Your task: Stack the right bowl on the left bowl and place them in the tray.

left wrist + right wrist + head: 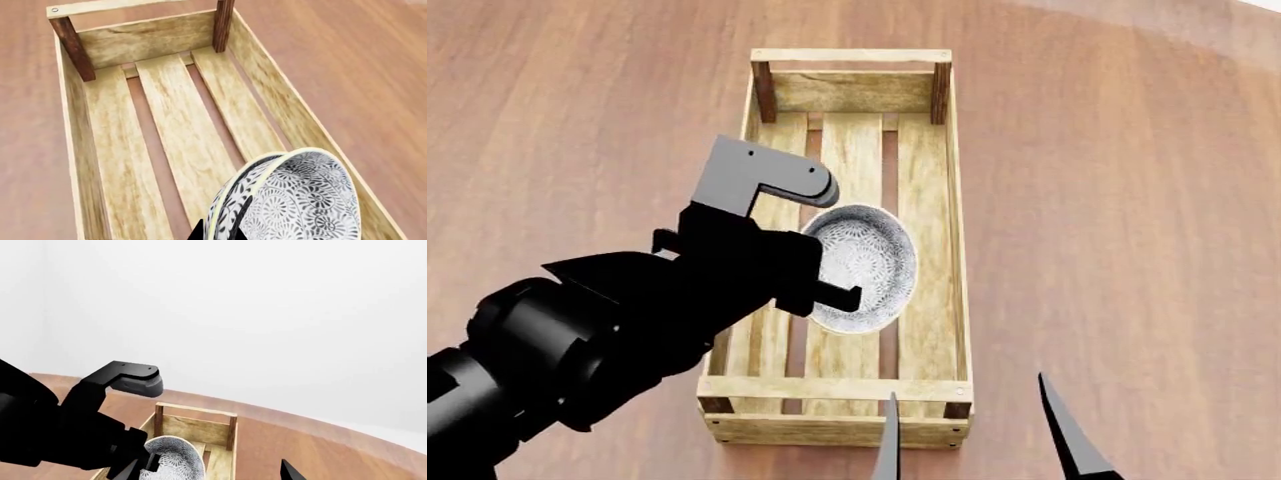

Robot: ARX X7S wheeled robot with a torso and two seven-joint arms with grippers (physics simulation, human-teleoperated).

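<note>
The left gripper (827, 290) was pinching the rim of the stacked bowls (861, 268), holding them tilted inside the tray (956, 250), over its slatted floor, nearer the robot's end. The tray stood on the table (1121, 200). The right gripper (981, 440) hung just beside the tray's near end, fingers spread and holding nothing.

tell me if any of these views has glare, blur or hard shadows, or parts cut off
Head view: sharp, flat even light, only a pale sheen at the table's far right corner; the left arm hides part of the tray. Left wrist view: crisp wood grain, no glare, the stacked bowls cropped at the frame edge. Right wrist view: mostly blank white background, no visible shadow.
</note>
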